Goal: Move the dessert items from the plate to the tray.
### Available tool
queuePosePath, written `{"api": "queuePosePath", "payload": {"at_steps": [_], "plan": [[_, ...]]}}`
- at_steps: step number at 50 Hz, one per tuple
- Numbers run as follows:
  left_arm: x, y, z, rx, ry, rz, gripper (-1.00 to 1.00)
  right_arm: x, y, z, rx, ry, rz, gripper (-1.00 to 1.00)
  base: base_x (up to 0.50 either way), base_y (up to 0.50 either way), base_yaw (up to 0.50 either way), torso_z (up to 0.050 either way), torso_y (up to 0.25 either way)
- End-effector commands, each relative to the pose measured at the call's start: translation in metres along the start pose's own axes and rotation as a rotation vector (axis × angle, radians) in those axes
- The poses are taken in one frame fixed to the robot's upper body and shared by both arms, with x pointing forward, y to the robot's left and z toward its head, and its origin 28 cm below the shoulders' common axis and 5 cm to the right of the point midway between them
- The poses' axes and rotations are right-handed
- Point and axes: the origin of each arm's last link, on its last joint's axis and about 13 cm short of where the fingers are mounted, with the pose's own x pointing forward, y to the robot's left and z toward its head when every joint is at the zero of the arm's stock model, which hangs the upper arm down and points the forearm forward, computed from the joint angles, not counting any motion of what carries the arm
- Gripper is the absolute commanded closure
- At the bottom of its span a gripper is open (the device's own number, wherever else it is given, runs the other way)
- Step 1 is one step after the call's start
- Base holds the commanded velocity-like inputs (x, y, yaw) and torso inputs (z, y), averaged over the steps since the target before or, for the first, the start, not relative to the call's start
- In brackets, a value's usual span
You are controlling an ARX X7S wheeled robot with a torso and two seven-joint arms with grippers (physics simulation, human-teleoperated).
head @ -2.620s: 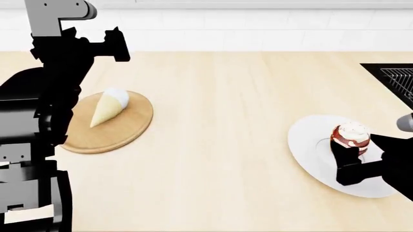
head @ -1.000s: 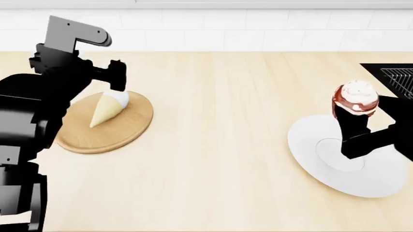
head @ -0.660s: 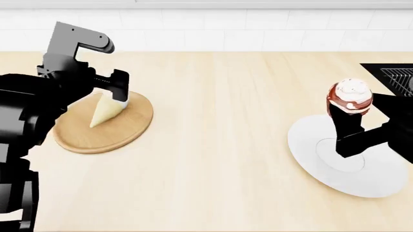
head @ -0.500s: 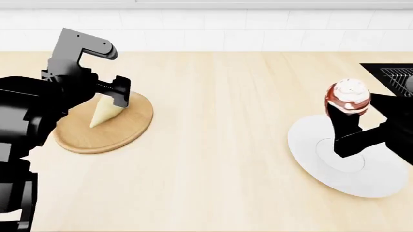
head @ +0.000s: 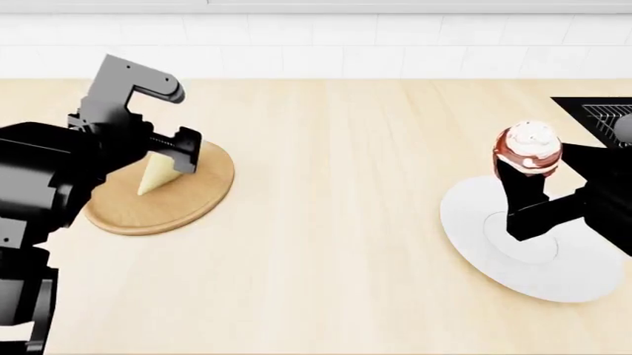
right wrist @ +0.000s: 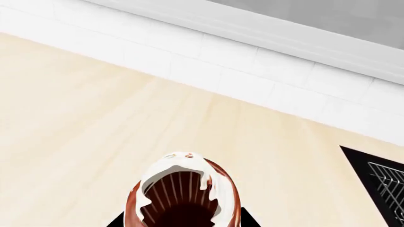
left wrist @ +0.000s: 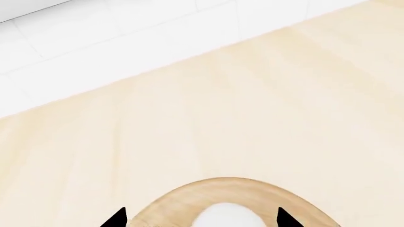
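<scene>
Since the earlier frames, the left gripper (head: 180, 154) has dropped over the wide end of the ice-cream cone (head: 156, 173), and the right arm has lifted the cupcake (head: 526, 151) off the white plate (head: 464, 222). At the left, the cone lies on its side on the round wooden disc (head: 197, 198); the left wrist view shows the black fingertips (left wrist: 116, 220) spread wide either side of the white scoop, not closed on it. Bare pale countertop (head: 336, 185) separates the two sides. At the right, the right gripper (head: 522, 177) is clamped on the cupcake's wrapper, holding it upright above the plate. A dark grated opening (head: 607, 122) sits at the far right edge.
</scene>
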Motion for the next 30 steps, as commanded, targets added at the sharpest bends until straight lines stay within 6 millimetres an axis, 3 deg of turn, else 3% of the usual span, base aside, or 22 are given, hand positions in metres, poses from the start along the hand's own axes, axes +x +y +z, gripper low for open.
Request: {"api": "queuePosePath", "payload": {"at_steps": [1, 14, 30], "plan": [[-0.002, -0.006, -0.003, -0.021, 0.008, -0.041, -1.00, 0.000, -0.001, 0.000, -0.007, -0.006, -0.009, 1.00, 0.00, 0.00, 0.00, 0.000, 0.000], [-0.013, -0.002, 0.011, -0.085, 0.039, -0.095, -1.00, 0.001, -0.001, -0.002, -0.006, -0.004, -0.009, 1.00, 0.00, 0.00, 0.00, 0.000, 0.000], [-0.010, 0.001, 0.004, -0.032, 0.065, -0.069, -1.00, 0.001, 0.000, -0.003, -0.005, -0.005, -0.010, 1.00, 0.00, 0.00, 0.00, 0.000, 0.000]]}}
